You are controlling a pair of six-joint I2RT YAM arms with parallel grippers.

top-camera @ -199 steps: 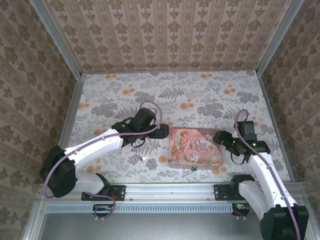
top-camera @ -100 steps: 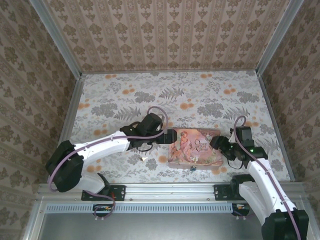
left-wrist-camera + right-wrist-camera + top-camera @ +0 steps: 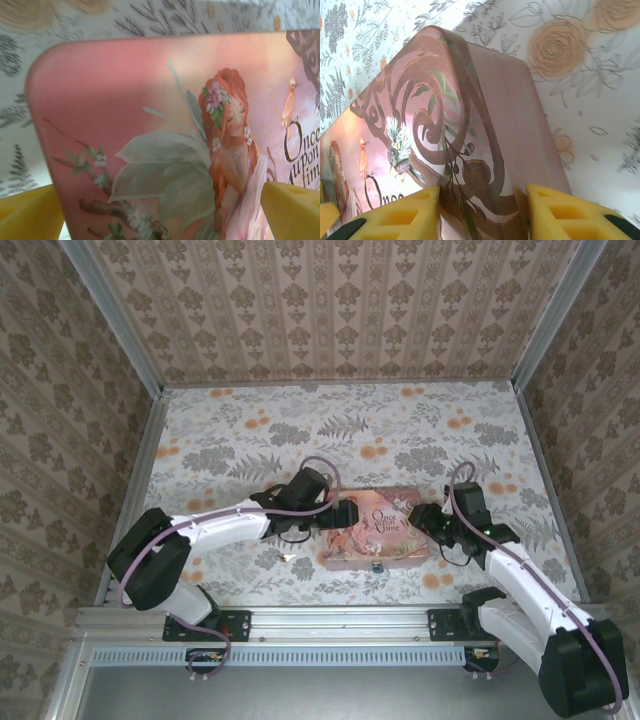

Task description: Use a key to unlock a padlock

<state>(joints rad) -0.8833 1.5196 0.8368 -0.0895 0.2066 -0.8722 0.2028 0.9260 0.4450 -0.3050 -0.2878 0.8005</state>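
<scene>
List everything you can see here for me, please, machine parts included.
pink illustrated rectangular tin: one, pink with a fairy picture, lying mid-table between the two grippers.
tiny dark padlock: one, dark, on the table right by the tin's near edge.
tiny silvery-white metal key: one, silvery, on the table left of the tin, apart from it.
floral-papered table: one, pale with grey leaves and orange blooms.
patterned walls: three, beige-brown, left, back and right.
left arm, right arm: two, white, reaching in from the near edge.
left gripper: yellow pads, wide apart at the tin's left end.
right gripper: yellow pads astride the tin's right corner; grip unclear.
</scene>
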